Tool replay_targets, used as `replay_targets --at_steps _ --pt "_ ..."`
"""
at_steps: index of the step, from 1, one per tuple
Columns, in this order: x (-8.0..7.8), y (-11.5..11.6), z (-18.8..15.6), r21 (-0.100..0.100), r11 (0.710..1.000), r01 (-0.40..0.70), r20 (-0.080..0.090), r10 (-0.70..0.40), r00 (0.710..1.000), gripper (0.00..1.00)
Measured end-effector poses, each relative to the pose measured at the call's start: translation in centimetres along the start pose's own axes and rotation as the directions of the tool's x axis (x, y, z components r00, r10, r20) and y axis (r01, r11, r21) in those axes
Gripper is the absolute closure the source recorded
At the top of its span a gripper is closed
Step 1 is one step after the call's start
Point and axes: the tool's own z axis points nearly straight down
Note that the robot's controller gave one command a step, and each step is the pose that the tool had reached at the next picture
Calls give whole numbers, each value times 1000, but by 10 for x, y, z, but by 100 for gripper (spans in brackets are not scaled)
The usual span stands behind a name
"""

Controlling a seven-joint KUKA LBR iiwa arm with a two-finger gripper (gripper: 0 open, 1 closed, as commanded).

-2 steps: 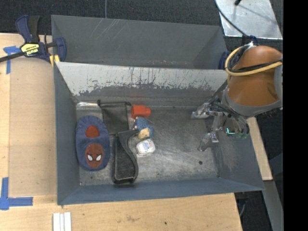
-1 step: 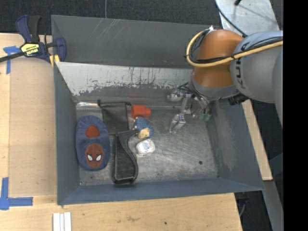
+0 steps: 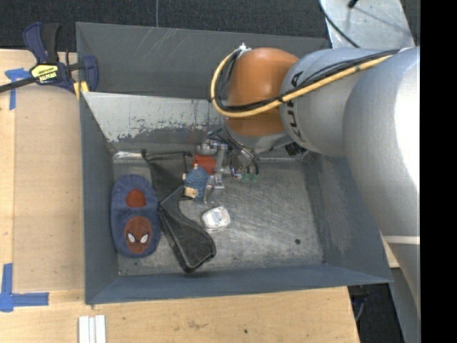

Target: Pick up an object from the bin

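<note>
My gripper hangs low over the back middle of the bin, under the orange wrist cover. Right at its left side lies a small toy figure with a blue body, a tan head and a red-orange part; it touches or nearly touches the gripper. A small white crumpled thing lies just in front of the gripper on the bin floor. A black flat pouch-like thing stretches from the toy toward the front wall.
A blue slipper with a red spider-mask face lies along the left wall. A dark strap or bar runs along the back wall left of the gripper. The arm covers the bin's right rear corner.
</note>
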Motion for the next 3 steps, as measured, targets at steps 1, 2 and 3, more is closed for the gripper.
replay_targets --at_steps 1,2,3 --pt "-7 13 18 5 998 -62 6 62 998 0" --pt "-10 15 17 -2 998 -59 26 59 998 100" --pt "-11 28 -163 -2 996 -92 12 92 996 100"
